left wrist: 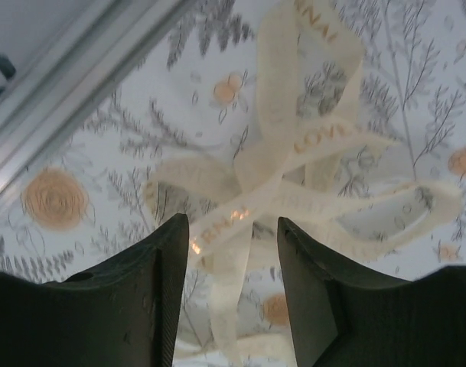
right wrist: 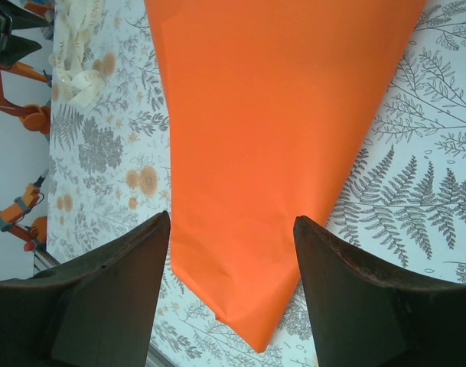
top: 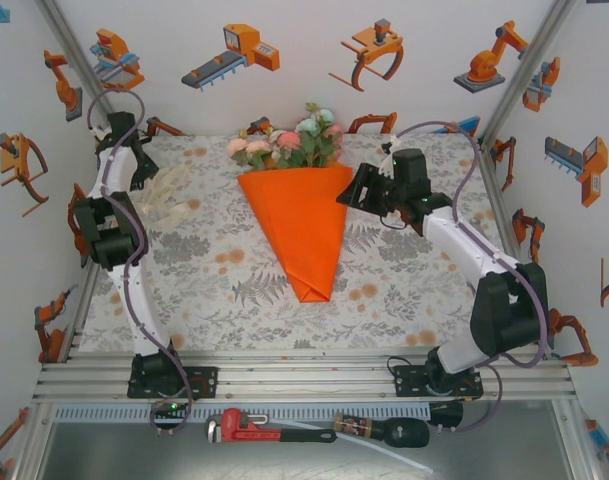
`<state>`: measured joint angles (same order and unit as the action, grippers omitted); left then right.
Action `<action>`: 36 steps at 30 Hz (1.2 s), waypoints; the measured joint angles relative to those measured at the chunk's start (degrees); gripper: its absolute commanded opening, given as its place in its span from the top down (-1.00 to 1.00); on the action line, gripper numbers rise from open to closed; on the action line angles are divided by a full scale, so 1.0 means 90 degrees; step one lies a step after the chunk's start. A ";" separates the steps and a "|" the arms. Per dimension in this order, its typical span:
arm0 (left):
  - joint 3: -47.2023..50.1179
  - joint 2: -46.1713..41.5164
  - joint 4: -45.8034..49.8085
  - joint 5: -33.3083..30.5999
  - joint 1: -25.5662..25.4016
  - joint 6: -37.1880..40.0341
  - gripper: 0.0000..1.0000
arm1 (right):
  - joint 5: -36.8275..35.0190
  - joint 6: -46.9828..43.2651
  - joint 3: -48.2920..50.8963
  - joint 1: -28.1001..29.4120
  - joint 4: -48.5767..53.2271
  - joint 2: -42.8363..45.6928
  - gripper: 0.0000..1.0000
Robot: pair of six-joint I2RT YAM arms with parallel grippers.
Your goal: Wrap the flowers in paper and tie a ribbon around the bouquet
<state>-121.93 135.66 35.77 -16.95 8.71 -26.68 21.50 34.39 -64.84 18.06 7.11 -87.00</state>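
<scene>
Item: bright orange paper cone bouquet (top: 299,225), lying flat mid-desk with its tip toward the arm bases; the small pink, peach and pale blue flowers (top: 289,143) with green leaves show at its wide far end. Wrapping looks done, tying not begun. Item: cream-white gauzy ribbon (left wrist: 294,176), a loose heap of crossed loops on the floral-print desk (top: 214,290), left of the cone and apart from it. Left end effector (left wrist: 233,229): jaws wide apart directly over the heap, one strand running between them, nothing pinched. Right end effector (right wrist: 233,222): jaws wide apart by the cone's wide far end, holding nothing. Hazards, as judged: closing on overlapped loops could lift the whole tangle rather than one end; a low grasp could snag the desk cloth; the unsecured cone may spring open or slide if nudged.
</scene>
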 measured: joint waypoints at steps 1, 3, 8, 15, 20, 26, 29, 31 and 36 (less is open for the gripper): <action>-0.0277 0.0175 0.0097 0.0109 0.0007 0.0165 -0.12 | 0.0000 0.0000 0.0002 -0.0012 0.0002 0.0000 -0.24; -0.0767 0.0500 0.0335 0.0372 0.0010 0.0474 -0.10 | 0.0002 0.0000 0.0002 -0.0027 0.0002 0.0000 -0.24; -0.1428 0.1061 0.0835 0.0733 0.0000 0.1030 0.16 | 0.0002 0.0000 0.0002 -0.0029 0.0005 0.0000 -0.24; -0.1452 0.1117 0.1280 0.0886 0.0002 0.1212 0.96 | 0.0002 0.0007 0.0002 -0.0029 0.0024 0.0036 -0.24; -0.1268 0.0726 0.1506 0.1197 -0.0024 0.0945 1.00 | 0.0000 0.0010 0.0002 -0.0029 0.0046 0.0221 -0.24; 0.0034 -0.1712 0.1258 0.2040 -0.0471 0.0058 1.00 | 0.0005 -0.0002 -0.0097 -0.0029 0.0049 0.0357 -0.28; 0.0631 -0.3247 0.0534 0.2514 -0.1200 -0.0474 0.99 | 0.0107 -0.0119 -0.0262 -0.0022 -0.0063 0.0357 -0.31; 0.0845 -0.4022 0.0017 0.2725 -0.1831 -0.0784 0.99 | 0.0209 -0.0197 -0.0328 0.0034 -0.0342 0.0357 -0.33; 0.1022 -0.4811 -0.0852 0.3019 -0.2958 -0.1234 0.98 | 0.0512 -0.0622 -0.0981 0.0721 -0.0843 0.0107 -0.45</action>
<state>-112.73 92.36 28.10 10.22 -17.91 -37.78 26.11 28.80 -73.67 24.56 -0.47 -86.04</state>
